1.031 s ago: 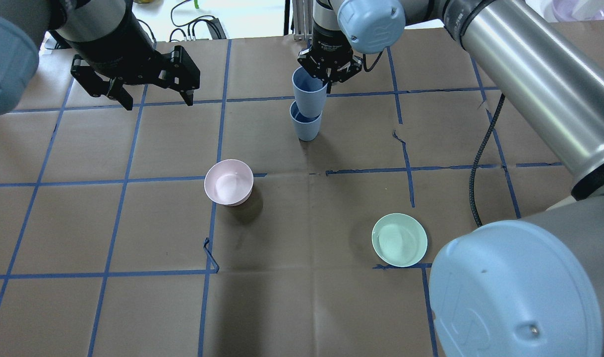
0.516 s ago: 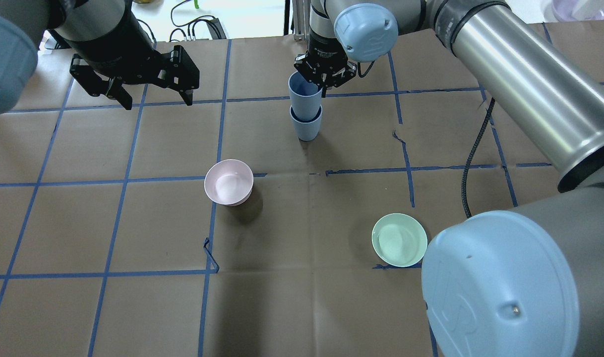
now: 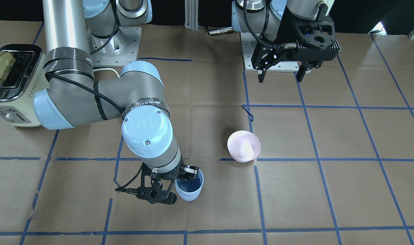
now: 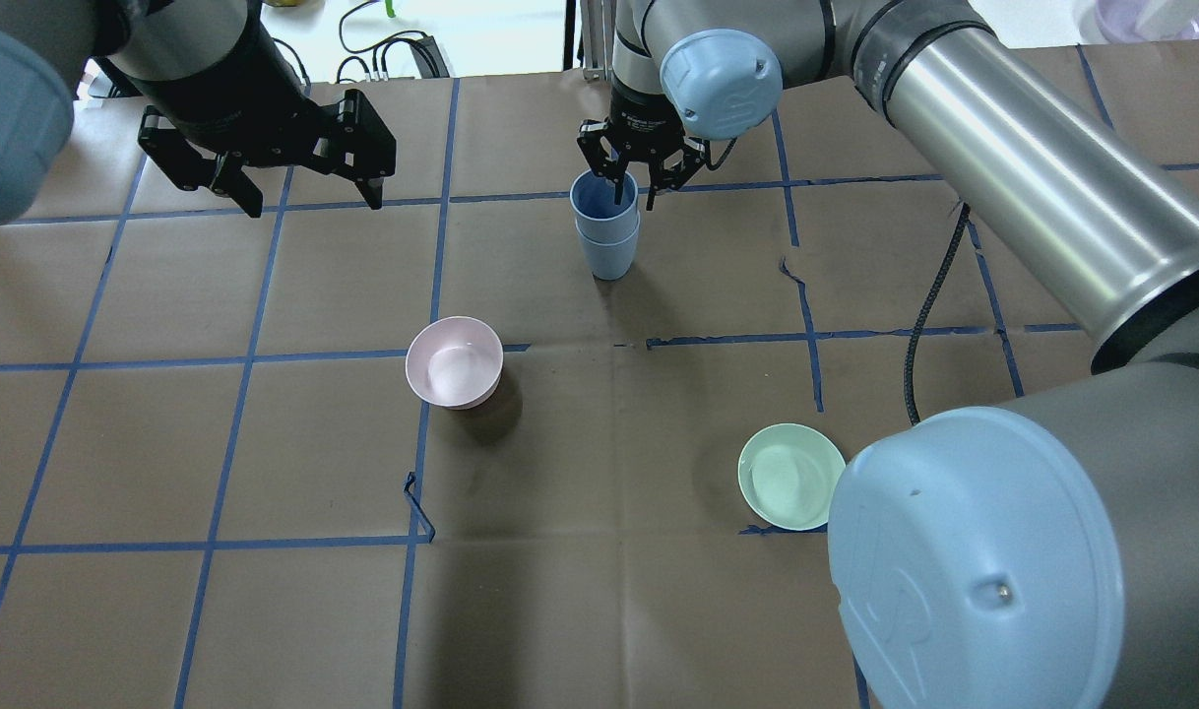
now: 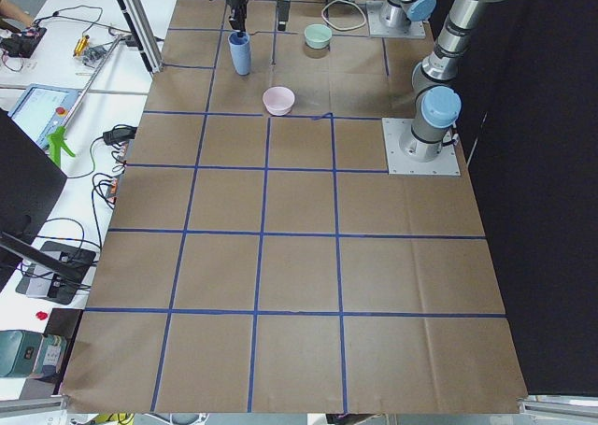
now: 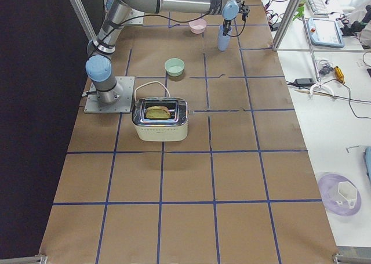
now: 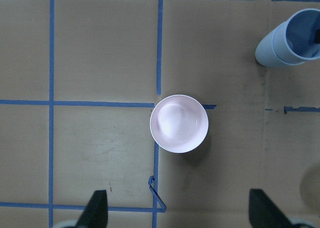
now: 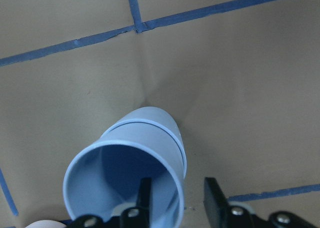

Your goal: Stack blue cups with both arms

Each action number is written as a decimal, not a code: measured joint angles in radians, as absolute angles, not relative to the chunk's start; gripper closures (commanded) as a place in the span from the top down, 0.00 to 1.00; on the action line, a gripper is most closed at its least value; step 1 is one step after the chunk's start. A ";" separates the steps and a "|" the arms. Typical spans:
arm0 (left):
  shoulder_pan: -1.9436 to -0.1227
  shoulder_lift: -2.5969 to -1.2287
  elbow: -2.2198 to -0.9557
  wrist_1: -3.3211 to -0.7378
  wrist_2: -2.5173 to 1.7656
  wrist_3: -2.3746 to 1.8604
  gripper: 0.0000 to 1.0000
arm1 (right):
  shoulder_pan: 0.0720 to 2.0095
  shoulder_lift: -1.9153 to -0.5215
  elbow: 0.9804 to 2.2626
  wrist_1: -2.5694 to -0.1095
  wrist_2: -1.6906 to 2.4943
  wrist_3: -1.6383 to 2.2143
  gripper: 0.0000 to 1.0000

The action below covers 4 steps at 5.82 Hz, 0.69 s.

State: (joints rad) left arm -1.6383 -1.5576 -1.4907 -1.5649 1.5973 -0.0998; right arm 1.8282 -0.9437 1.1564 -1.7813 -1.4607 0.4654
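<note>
The two blue cups stand nested at the table's far middle, the upper cup [image 4: 599, 200] sunk into the lower cup [image 4: 610, 259]. The stack also shows in the front view [image 3: 190, 186], the left wrist view [image 7: 289, 37] and the right wrist view [image 8: 135, 158]. My right gripper [image 4: 631, 195] sits astride the upper cup's rim, one finger inside and one outside. Its jaws stand apart from the wall in the right wrist view [image 8: 176, 200], so it is open. My left gripper [image 4: 314, 205] hangs open and empty above the far left, well away from the cups.
A pale pink bowl [image 4: 454, 361] sits left of centre and a mint-green bowl [image 4: 791, 476] at the near right, beside my right arm's elbow. A toaster [image 3: 10, 73] with bread stands by the right arm's base.
My right gripper has lowered the upper cup from part-way in to fully nested in the lower cup, and its fingers have spread off the rim. The left arm has not moved.
</note>
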 measured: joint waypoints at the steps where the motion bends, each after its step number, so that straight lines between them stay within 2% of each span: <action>1: -1.638 -1.557 -1.491 -1.565 1.597 -0.099 0.98 | 1.824 -0.959 1.148 -1.778 -1.461 0.470 1.00; 4: -1.638 -1.557 -1.491 -1.564 1.596 -0.097 0.98 | 1.740 -1.131 1.153 -1.601 -1.478 0.400 1.00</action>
State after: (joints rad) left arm -1.6383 -1.5574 -1.4911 -1.5642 1.5963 -0.0972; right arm 1.7399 -1.1309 1.1531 -1.6012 -1.4779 0.4003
